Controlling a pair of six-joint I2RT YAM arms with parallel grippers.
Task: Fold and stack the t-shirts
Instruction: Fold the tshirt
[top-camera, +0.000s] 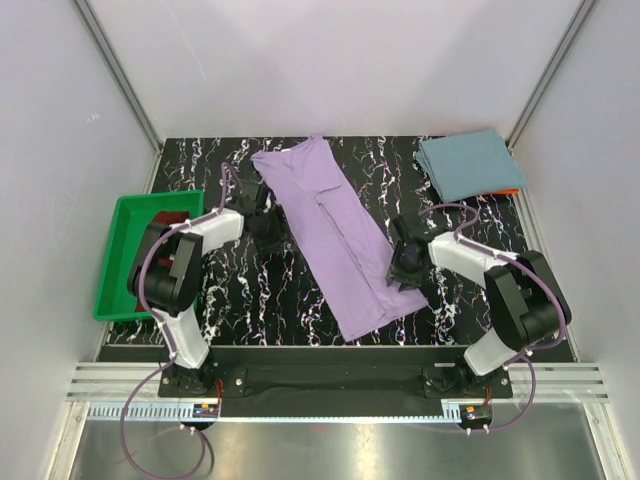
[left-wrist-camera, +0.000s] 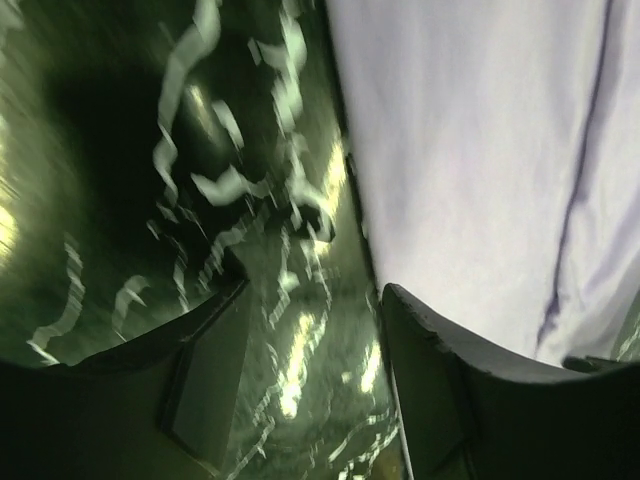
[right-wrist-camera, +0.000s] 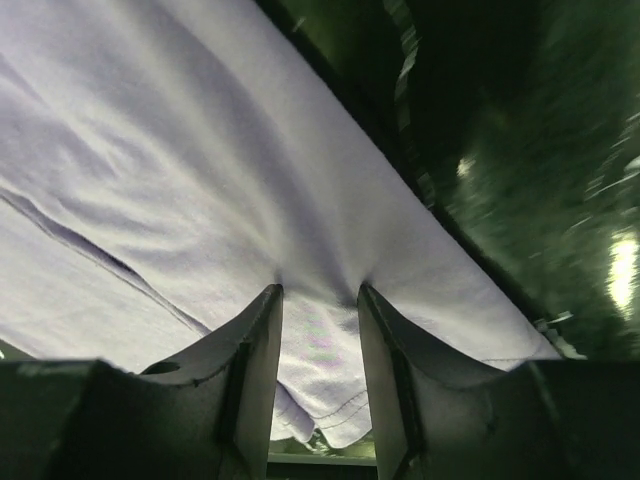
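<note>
Update from my console: the lavender shirt (top-camera: 335, 235) lies as a long folded strip running diagonally through the middle of the top view, on the marbled black table (top-camera: 250, 300). My left gripper (left-wrist-camera: 310, 300) sits just off its left edge, jaws apart, only tabletop between them. My right gripper (right-wrist-camera: 320, 300) is part open at the hem at the strip's lower right. The teal shirt (top-camera: 468, 165) is folded in the upper right corner, and the green tray (top-camera: 120, 260) is at far left.
</note>
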